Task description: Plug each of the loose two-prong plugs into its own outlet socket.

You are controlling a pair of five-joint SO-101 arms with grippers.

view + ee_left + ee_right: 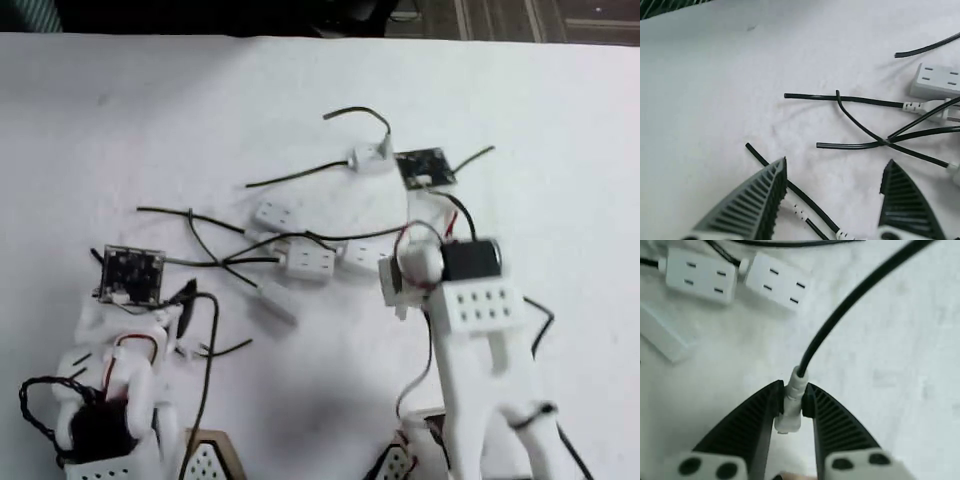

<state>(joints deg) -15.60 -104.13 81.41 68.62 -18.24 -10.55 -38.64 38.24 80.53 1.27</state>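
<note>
My right gripper (794, 390) is shut on a white two-prong plug (789, 412), whose black cord (850, 305) rises away from the fingers. Beyond it, two white outlet blocks (697, 276) (776, 284) lie side by side, sockets up. In the high view the held plug (368, 156) sits to the right of the outlet cluster (305, 260). My left gripper (836, 161) is open low over the table, and a loose black cord (790, 189) runs between its fingers without being held. Another outlet (936, 80) and a loose plug (930, 106) lie farther off.
Several black cords (200, 235) cross the middle of the white table (120, 120). A plain white block (272, 300) lies tilted near the outlets. The far and left parts of the table are bare.
</note>
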